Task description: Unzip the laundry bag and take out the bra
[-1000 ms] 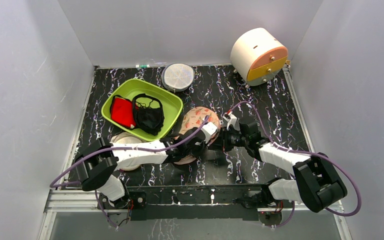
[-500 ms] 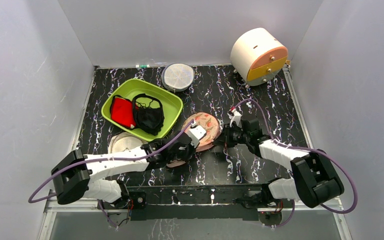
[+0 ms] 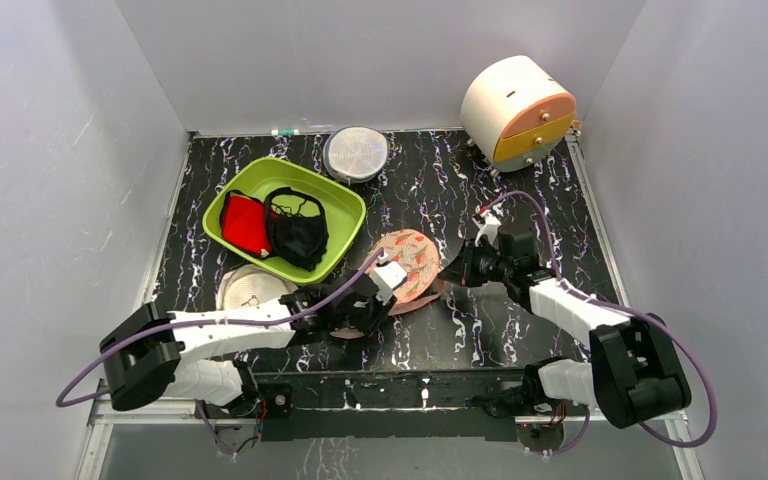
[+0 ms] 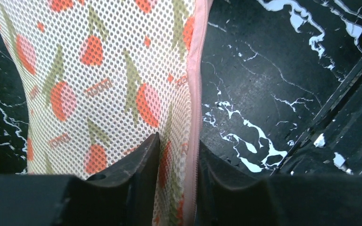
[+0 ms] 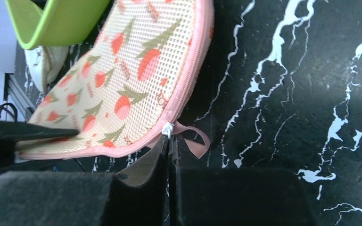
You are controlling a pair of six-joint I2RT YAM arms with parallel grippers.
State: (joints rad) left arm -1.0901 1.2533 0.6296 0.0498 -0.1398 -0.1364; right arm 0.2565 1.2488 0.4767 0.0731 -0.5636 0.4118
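Unzipping is just beginning: both arms are holding the laundry bag (image 3: pixel 412 258) tilted up on edge mid-counter (image 3: pixel 530 200)
The left fingers (image 3: pixel 390 285) are clamping its rim, the right fingers (image 5: pixel 167 150) pinching shut on the zip pull (image 5: pixel 168 128); next, it needs drawing steadily along the rim. No bra is showing, presumably inside. The green tub (image 3: pixel 260 180) is crowding the left side
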